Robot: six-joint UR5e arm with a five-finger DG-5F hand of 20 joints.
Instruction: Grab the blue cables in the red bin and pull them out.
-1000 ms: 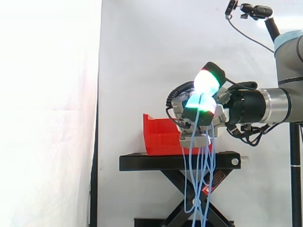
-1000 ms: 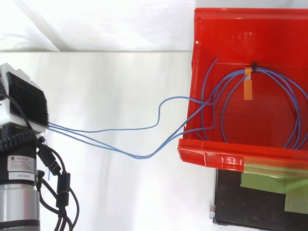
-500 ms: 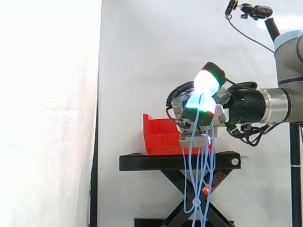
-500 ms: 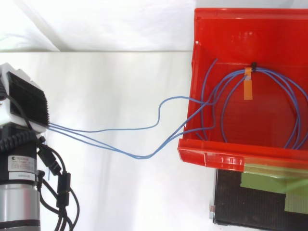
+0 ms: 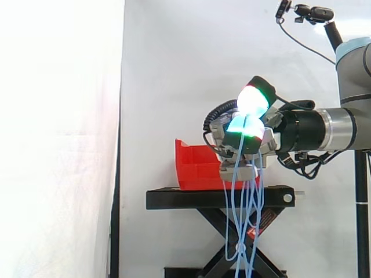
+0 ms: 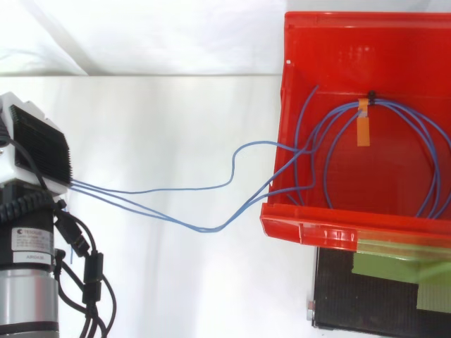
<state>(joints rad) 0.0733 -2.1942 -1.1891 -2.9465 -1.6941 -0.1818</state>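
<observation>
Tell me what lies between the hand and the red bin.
In the top view, only the blue cables span that stretch, curving from the hand to the red bin's rim.

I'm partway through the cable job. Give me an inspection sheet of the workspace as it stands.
Surface: black stand carrying the red bin; green tape on its top.
Job's things: blue cables, coil lying in the bin, strands running over its rim out to the hand.
Clutter: nothing seen.
Hand: hand, fingers curled round the cables, beside the bin and outside it.
Cables: orange tag and black tie on the coil; loops hang below the hand.
Surroundings: white curtain; small camera on a mount.
</observation>
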